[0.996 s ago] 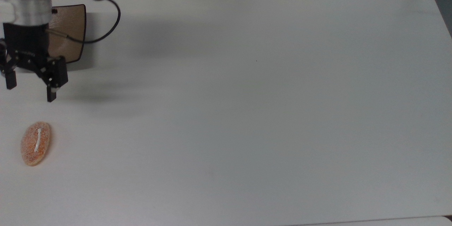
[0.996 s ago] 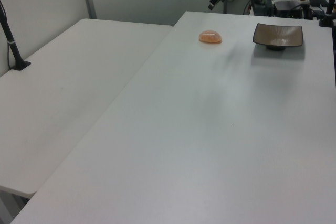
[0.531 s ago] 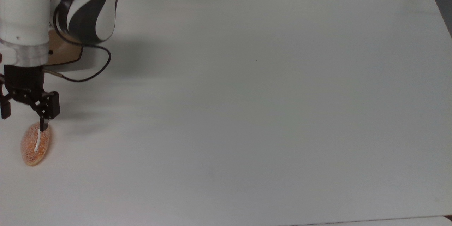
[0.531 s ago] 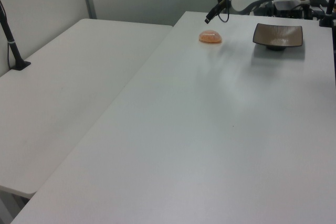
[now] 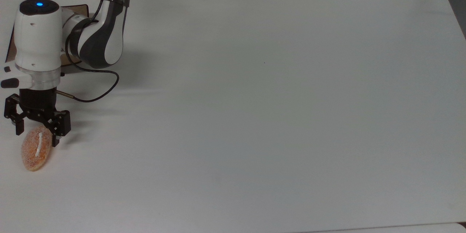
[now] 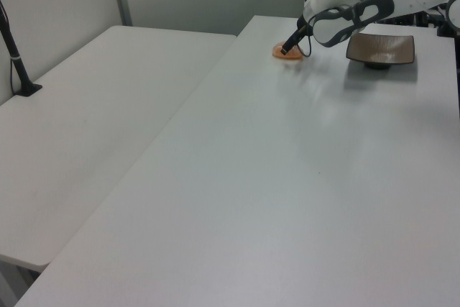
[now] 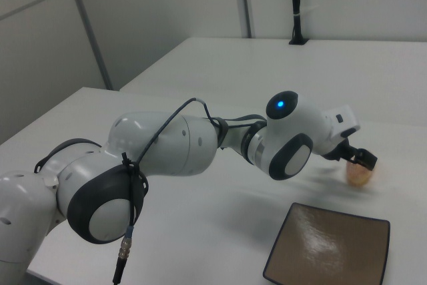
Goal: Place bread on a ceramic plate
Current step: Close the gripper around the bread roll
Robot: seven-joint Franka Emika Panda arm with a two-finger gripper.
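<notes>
The bread [image 5: 36,148], a small oval bun with a white stripe along its speckled orange crust, lies flat on the white table [image 5: 276,109] close to the top view's left edge, at about 8 o'clock in the frame. The gripper [image 5: 37,134] is down over the bun's upper end with its fingers [image 5: 55,139] spread, one on either side of the crust; whether they touch it cannot be told. The ceramic plate [image 6: 381,48], square, glossy and brown, sits apart from the bun toward 11 o'clock in the top view, largely covered there by the arm [image 5: 107,25]. In the left view it stands free at 3 o'clock from the bun, with a strip of bare tabletop between them. The arm reaches in from the table's far side at 12 o'clock in the top view, bends at a white and grey joint above the plate, and ends in a wrist [image 5: 37,40] slanting down, a blue light glowing on its cap. From 1 to 5 o'clock the tabletop lies wide open.
</notes>
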